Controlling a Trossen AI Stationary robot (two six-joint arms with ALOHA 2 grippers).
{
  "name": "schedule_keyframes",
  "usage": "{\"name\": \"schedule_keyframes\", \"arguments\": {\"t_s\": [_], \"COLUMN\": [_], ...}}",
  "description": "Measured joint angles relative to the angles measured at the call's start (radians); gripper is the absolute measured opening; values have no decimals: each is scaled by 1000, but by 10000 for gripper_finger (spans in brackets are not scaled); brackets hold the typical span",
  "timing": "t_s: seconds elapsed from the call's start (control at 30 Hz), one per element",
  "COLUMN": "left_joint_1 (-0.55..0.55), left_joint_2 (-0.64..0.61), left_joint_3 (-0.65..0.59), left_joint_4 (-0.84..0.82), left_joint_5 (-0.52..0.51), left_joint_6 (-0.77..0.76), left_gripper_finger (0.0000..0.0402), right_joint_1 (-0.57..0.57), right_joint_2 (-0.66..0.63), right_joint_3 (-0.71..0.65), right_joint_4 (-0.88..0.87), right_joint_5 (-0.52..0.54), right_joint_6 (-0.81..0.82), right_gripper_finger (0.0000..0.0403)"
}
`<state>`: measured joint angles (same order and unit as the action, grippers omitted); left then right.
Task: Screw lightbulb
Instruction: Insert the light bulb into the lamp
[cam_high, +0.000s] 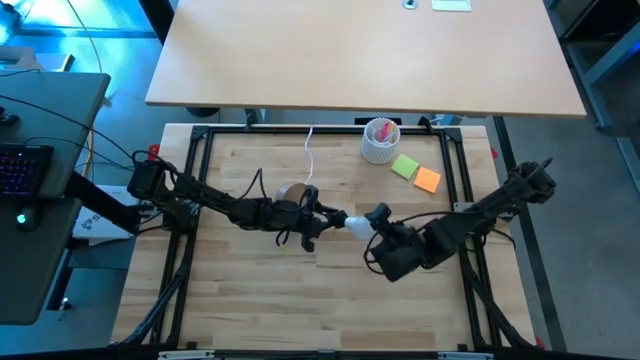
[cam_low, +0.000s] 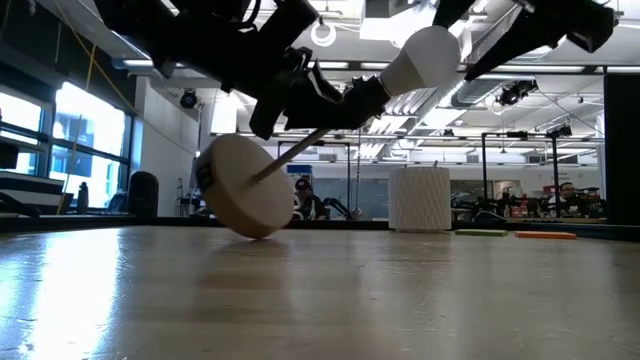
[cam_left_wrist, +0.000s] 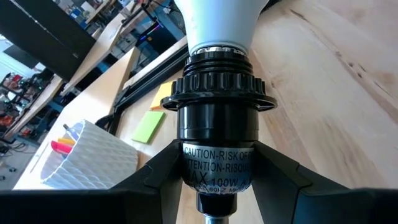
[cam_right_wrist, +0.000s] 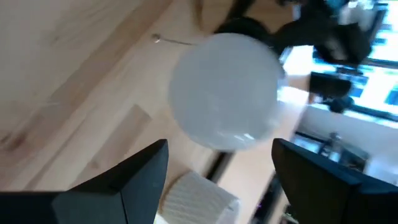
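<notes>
Looking down from above, I see my left gripper (cam_high: 318, 218) and right gripper (cam_high: 372, 222) meeting mid-table at the lightbulb (cam_high: 357, 224). Left wrist: fingers clenched on the black socket (cam_left_wrist: 219, 144), bulb only partly seated. Right wrist: jaws released, straddling the bulb untouched; closing off-centre could cross-thread it.

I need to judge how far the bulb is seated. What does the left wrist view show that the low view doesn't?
Only the left wrist view shows the lightbulb's neck entering the black socket, the caution lettering on it, and the left tool's fingers clamped on that socket. Only the low view shows the wooden disc tipped up on its edge on the table, with socket and bulb raised off it. Both show the bulb, the socket and the white perforated cup.
</notes>
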<state>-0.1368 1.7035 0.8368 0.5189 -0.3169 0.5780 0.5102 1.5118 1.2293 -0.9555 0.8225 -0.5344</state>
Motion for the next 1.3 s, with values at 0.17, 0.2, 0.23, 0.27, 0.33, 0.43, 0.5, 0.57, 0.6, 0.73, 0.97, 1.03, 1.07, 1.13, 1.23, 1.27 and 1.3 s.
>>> {"name": "schedule_keyframes", "arguments": {"t_s": [0.17, 0.2, 0.23, 0.27, 0.33, 0.43, 0.5, 0.57, 0.6, 0.73, 0.97, 1.03, 1.07, 1.13, 1.23, 1.27, 1.3], "left_joint_1": [0, 2, 12, 23, 60, 127, 165, 186, 191, 196, 174, 172, 170, 164, 159, 157, 156], "left_joint_2": [0, 0, 0, 0, 0, 0, 0, 0, 0, 0, 0, 0, 0, 0, 0, 0, 0], "left_joint_3": [0, 0, 0, 0, 0, 0, 0, 0, 0, 0, 0, 0, 0, 0, 0, 0, 0], "left_joint_4": [-7, -8, -4, 2, 8, 17, 41, 64, 68, 64, 68, 68, 68, 68, 69, 71, 71], "left_joint_5": [35, 64, 102, 144, 246, 379, 453, 503, 514, 515, 513, 501, 488, 461, 453, 453, 450], "left_joint_6": [49, 80, 110, 136, 171, 192, 191, 190, 191, 186, 163, 155, 150, 149, 156, 156, 157], "left_gripper_finger": [145, 143, 141, 141, 141, 143, 143, 143, 143, 143, 143, 143, 143, 143, 143, 143, 143], "right_joint_1": [87, 111, 133, 157, 193, 217, 222, 225, 225, 219, 134, 110, 103, 92, 73, 67, 60], "right_joint_2": [-11, -12, -12, -12, -12, -9, -8, -8, -8, -8, -6, -6, -6, -6, -6, -6, -6], "right_joint_3": [0, 0, 0, 0, 0, 0, 0, 0, 0, 0, 0, 0, 0, 0, 0, 0, 0], "right_joint_4": [-13, -11, -6, 0, 5, 43, 73, 122, 151, 244, 242, 243, 242, 243, 260, 266, 270], "right_joint_5": [96, 95, 95, 94, 94, 96, 109, 137, 156, 214, 46, 37, 37, 34, 19, 12, 6], "right_joint_6": [225, 297, 364, 420, 483, 443, 344, 202, 122, -168, -324, -339, -346, -366, -384, -382, -370], "right_gripper_finger": [285, 285, 285, 285, 285, 285, 285, 285, 285, 285, 285, 285, 285, 284, 282, 280, 277]}}
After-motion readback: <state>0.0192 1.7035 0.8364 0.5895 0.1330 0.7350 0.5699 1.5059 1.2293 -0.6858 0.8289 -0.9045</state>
